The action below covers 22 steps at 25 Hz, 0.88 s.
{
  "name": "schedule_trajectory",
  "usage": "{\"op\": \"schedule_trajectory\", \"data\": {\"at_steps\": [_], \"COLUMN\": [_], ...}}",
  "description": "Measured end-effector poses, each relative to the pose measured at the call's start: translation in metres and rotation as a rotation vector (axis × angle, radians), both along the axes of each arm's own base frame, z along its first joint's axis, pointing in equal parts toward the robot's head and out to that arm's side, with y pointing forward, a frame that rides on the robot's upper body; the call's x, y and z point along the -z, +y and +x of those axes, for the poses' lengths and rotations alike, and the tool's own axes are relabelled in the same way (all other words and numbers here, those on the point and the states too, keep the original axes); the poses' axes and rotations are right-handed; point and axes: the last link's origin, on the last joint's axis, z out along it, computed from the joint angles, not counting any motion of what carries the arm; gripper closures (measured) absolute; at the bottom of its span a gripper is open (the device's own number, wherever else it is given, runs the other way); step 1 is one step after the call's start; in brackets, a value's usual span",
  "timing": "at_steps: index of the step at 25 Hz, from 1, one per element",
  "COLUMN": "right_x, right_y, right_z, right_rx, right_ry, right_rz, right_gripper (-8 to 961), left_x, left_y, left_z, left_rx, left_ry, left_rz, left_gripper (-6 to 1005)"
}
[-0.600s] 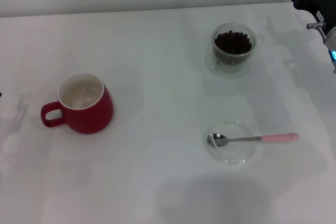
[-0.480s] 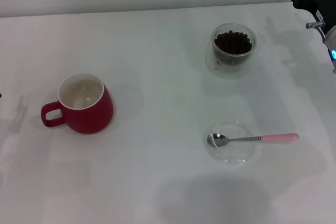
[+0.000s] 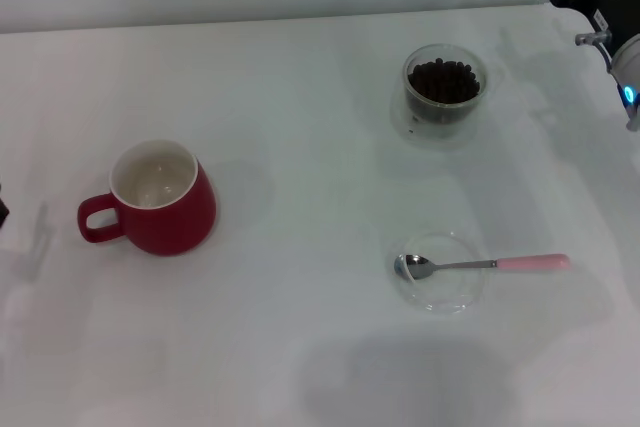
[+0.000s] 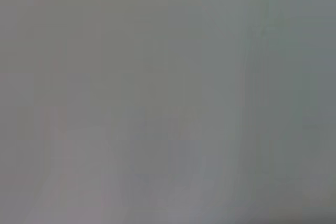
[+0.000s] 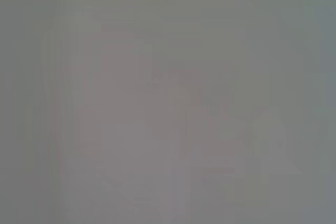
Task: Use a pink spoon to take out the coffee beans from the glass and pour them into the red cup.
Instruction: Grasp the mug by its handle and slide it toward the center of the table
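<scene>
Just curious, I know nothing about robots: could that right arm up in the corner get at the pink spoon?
Probably yes: the pink spoon lies across a clear dish, its handle pointing right, with nothing between it and the right arm.

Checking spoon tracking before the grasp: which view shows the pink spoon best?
Head view. The pink spoon lies in full there, its metal bowl in the clear dish and its pink handle pointing toward the robot's right. The left wrist and right wrist views show only a featureless grey field, with no spoon at all.

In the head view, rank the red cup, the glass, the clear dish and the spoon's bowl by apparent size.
1. Red cup
2. Clear dish and glass: look alike in width, unranked
3. Spoon's bowl
</scene>
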Motion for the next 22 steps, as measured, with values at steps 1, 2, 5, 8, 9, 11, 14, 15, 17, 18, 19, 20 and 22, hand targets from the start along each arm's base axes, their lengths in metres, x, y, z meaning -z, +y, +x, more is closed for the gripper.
{"op": "schedule_trajectory", "data": {"at_steps": [1, 2, 5, 8, 9, 11, 14, 15, 17, 18, 19, 20, 22], "right_x": [0.000, 0.000, -0.002, -0.003, -0.003, -0.003, -0.003, -0.003, -0.003, -0.003, -0.003, -0.003, -0.003], "right_y": [0.001, 0.002, 0.008, 0.015, 0.018, 0.021, 0.026, 0.027, 0.028, 0.028, 0.028, 0.027, 0.026], "right_z": [-0.001, -0.003, -0.008, -0.015, -0.018, -0.021, -0.028, -0.030, -0.031, -0.031, -0.031, -0.030, -0.027], "right_rx": [-0.003, -0.007, -0.020, -0.033, -0.036, -0.042, -0.058, -0.061, -0.064, -0.064, -0.063, -0.061, -0.056], "right_ry": [0.000, 0.000, -0.003, -0.009, -0.011, -0.013, -0.014, -0.014, -0.014, -0.014, -0.014, -0.014, -0.014], "right_rz": [0.000, 0.002, 0.004, 0.004, 0.003, 0.000, 0.001, 0.001, 0.001, 0.001, 0.001, 0.001, 0.001], "right_gripper": [85, 85, 85, 84, 84, 84, 84, 84, 84, 84, 84, 84, 84], "left_x": [0.000, 0.000, 0.004, 0.013, 0.016, 0.022, 0.026, 0.028, 0.028, 0.029, 0.029, 0.029, 0.030], "left_y": [-0.005, -0.005, -0.026, -0.044, -0.048, -0.055, -0.055, -0.051, -0.044, -0.040, -0.036, -0.033, -0.024], "left_z": [0.000, 0.000, -0.001, -0.001, -0.001, -0.001, -0.002, -0.002, 0.001, 0.002, 0.002, 0.002, 0.003], "left_rx": [0.016, 0.016, 0.057, 0.091, 0.098, 0.100, 0.091, 0.092, 0.103, 0.107, 0.105, 0.102, 0.097], "left_ry": [0.007, 0.007, 0.032, 0.055, 0.059, 0.066, 0.075, 0.076, 0.068, 0.062, 0.055, 0.054, 0.064], "left_rz": [-0.008, -0.008, -0.053, -0.126, -0.147, -0.180, -0.208, -0.218, -0.232, -0.240, -0.245, -0.249, -0.260], "left_gripper": [171, 172, 172, 172, 172, 172, 173, 173, 173, 173, 173, 173, 173]}}
